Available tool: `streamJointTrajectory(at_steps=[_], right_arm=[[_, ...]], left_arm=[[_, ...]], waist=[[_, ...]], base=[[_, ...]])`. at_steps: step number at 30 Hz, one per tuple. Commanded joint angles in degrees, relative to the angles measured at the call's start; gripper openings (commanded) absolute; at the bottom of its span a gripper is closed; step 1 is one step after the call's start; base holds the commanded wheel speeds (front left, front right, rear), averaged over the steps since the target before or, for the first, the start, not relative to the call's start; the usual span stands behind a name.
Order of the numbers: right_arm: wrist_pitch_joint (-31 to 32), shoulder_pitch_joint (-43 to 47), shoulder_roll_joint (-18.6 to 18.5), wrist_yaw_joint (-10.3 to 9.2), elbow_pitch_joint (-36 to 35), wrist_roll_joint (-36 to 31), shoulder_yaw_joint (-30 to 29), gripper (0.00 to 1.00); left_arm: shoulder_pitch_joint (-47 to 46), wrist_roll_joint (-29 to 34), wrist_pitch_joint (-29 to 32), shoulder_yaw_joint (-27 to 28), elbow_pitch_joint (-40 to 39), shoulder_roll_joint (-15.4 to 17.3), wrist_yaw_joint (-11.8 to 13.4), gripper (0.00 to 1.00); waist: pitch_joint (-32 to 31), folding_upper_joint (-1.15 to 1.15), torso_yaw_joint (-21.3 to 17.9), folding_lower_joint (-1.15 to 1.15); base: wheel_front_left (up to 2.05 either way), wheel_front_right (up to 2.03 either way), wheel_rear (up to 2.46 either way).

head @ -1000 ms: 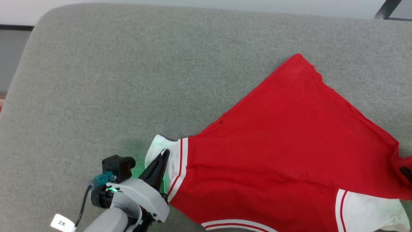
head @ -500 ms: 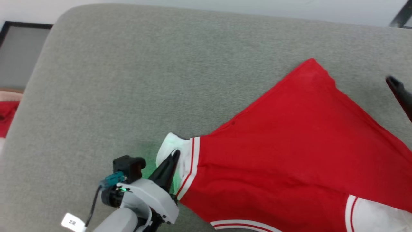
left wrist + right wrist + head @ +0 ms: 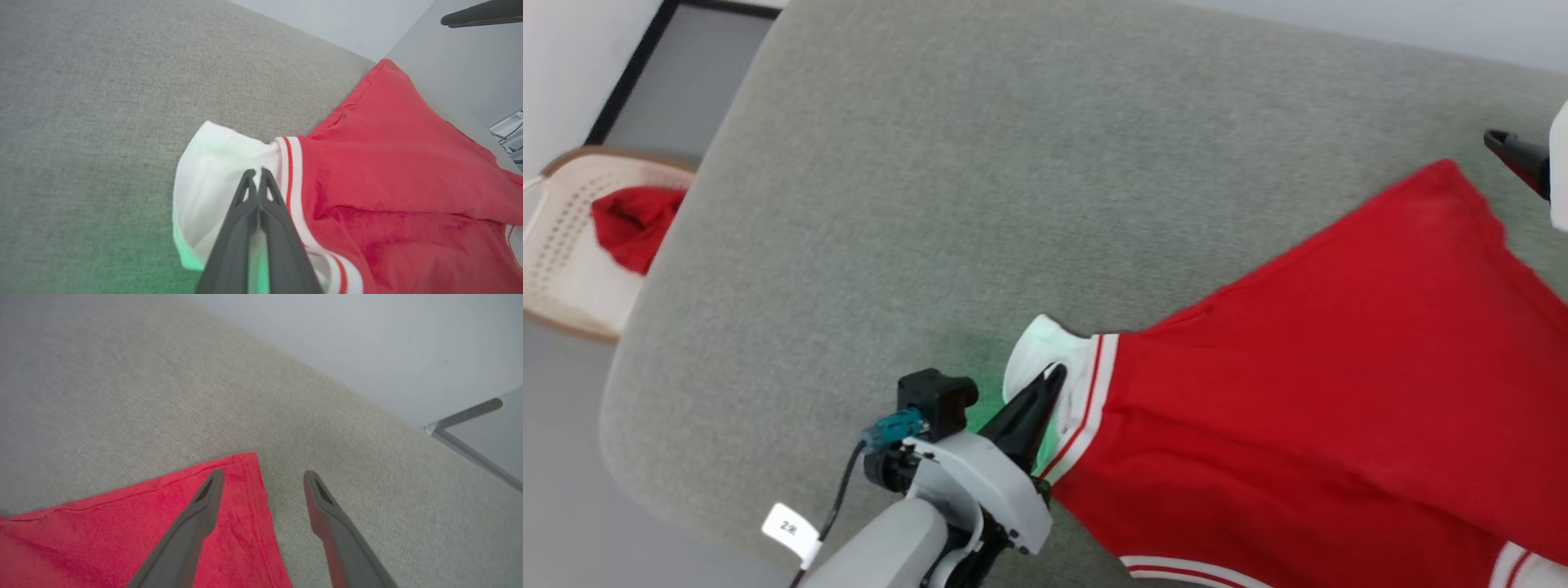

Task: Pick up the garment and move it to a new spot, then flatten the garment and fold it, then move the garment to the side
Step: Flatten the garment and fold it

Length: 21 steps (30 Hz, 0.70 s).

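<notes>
- On the grey upholstered surface (image 3: 931, 204): the garment (image 3: 1339, 367), spread out, its near white sleeve (image 3: 1054, 363) towards the middle and its red body reaching right.
- Cut off: the garment runs out of the head view at the right and bottom edges, so its far sleeve and lower trim show in slivers only.
- Cut off: the right gripper (image 3: 264, 475) shows in the head view as one dark finger at the upper right edge.
- Hard to make out: whether sleeve cloth is pinched between the left gripper's fingers; the tips hide that spot.
- Hard to make out: the print on a small white tag (image 3: 788, 527) on the left arm's cable.
- Cut off: a beige perforated basket (image 3: 564, 245) beside the surface at the left edge, holding a crumpled red cloth (image 3: 633, 224) of unclear kind.
- Garment, look: bright red body, plain on the visible face, with shallow creases near the sleeve; white short sleeve joined by red-and-white striped trim (image 3: 291, 163); stitched hem along one pointed corner (image 3: 245, 465).
- Sleeve, look: tinted green by a glow beside the left gripper.
- Left gripper (image 3: 257, 174): fingers pressed together, tips resting on the white sleeve just beside the trim.
- Right gripper: fingers wide apart, nothing between them; one over the red hem corner, the other over bare grey fabric.
</notes>
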Motion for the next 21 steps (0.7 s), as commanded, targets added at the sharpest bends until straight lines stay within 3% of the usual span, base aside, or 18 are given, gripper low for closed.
streamJointTrajectory(at_steps=[1,8,15,16,17,18,19,21], right_arm=[[2.86,-2.71,-0.17,-0.06,3.86,0.65,1.37,1.0],[15.91,-9.51,0.21,-0.06,15.5,-1.27,4.62,1.0],[23.54,-12.44,0.51,-0.06,22.85,-6.19,3.87,1.0],[24.94,-12.59,0.54,-0.06,24.1,-7.45,3.45,0.95],[26.24,-12.76,0.65,-0.06,24.98,-8.48,3.07,0.49],[26.87,-13.09,0.67,-0.06,25.73,-9.66,2.45,0.3],[26.99,-13.3,0.91,-0.06,26.26,-10.57,1.53,0.05],[27.32,-13.14,1.9,-0.06,27.17,-12.16,-0.44,0.0]], left_arm=[[-1.01,0.61,-0.46,-0.28,0.86,-0.89,-0.77,0.0],[-3.13,0.91,-1.44,-1.02,4.06,-3.78,-2.42,0.0],[-4.33,1.02,-2.14,-1.12,6.52,-5.44,-3.43,0.0],[-4.4,1.05,-2.16,-1.1,6.81,-5.6,-3.63,0.0],[-4.48,1.11,-2.26,-1.11,7.1,-5.75,-3.8,0.0],[-4.62,1.11,-2.28,-1.11,7.41,-5.91,-3.85,0.0],[-4.72,1.05,-2.37,-1.1,7.7,-6.08,-3.92,0.0],[-4.95,1.14,-2.5,-1.19,8.23,-6.35,-4.28,0.0]], waist=[[2.09,0.0,2.79,0.0],[3.89,0.0,5.37,0.0],[5.06,0.0,6.55,0.0],[5.16,0.0,6.63,0.0],[5.25,0.0,6.73,0.0],[5.38,0.0,6.9,0.0],[5.45,0.0,7.08,0.0],[5.64,0.0,7.36,0.0]], base=[[0.0,0.0,0.0],[0.0,0.0,0.0],[0.0,0.0,0.0],[0.0,0.0,0.0],[0.0,0.0,0.0],[0.0,0.0,0.0],[0.0,0.0,0.0],[0.0,0.0,0.0]])
